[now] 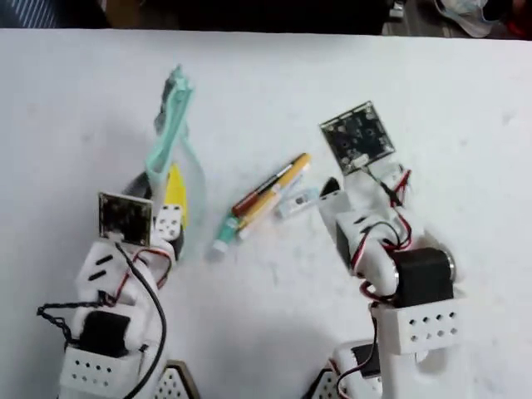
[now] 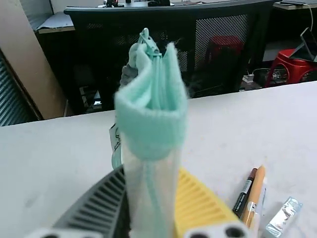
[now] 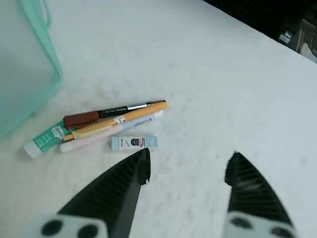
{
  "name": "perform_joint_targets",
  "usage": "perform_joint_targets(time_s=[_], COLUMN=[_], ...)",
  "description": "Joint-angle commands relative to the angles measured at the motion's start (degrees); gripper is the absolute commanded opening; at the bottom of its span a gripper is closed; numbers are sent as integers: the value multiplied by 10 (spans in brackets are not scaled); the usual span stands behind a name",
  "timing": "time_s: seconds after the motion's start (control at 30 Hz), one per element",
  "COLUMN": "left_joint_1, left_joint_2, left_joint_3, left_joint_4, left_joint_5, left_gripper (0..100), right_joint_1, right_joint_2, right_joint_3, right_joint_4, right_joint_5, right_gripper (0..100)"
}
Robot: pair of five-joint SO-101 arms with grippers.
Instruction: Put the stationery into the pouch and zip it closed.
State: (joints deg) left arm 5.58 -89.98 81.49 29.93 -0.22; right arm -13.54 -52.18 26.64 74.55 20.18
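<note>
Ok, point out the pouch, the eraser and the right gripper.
pouch (image 2: 151,124), left wrist view, mint fabric end.
eraser (image 3: 134,143), right wrist view, middle of its wrapper.
right gripper (image 3: 189,155), right wrist view, midway between fingertips.

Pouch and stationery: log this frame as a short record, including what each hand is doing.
pouch: teal-edged, clear sides, standing up
left hand: shut on pouch
right hand: open, empty, above the table beside the pens
loose items: pens and a small wrapped item lying together on the table, outside the pouch
task state: these items not yet packed
</note>
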Motion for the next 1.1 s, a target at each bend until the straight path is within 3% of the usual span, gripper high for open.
perform_joint_targets(time_s=[0.0, 0.3, 0.53, 1.07], left_joint_1=[25, 19, 19, 15], left_joint_2=[-3, -3, -3, -2], left_joint_3=[11, 13, 14, 11], left_joint_4=[-20, -17, 11, 28], left_joint_5=[-4, -4, -3, 33], left_gripper=[34, 37, 146, 196], right_joint_1=[-36, -21, -25, -25], right_joint_2=[19, 285, 422, 604], right_joint_3=[-4, -149, -278, -324], right_joint_4=[-34, 3, 44, -63], right_joint_5=[-4, -107, -164, -225], right_gripper=[180, 259, 259, 259])
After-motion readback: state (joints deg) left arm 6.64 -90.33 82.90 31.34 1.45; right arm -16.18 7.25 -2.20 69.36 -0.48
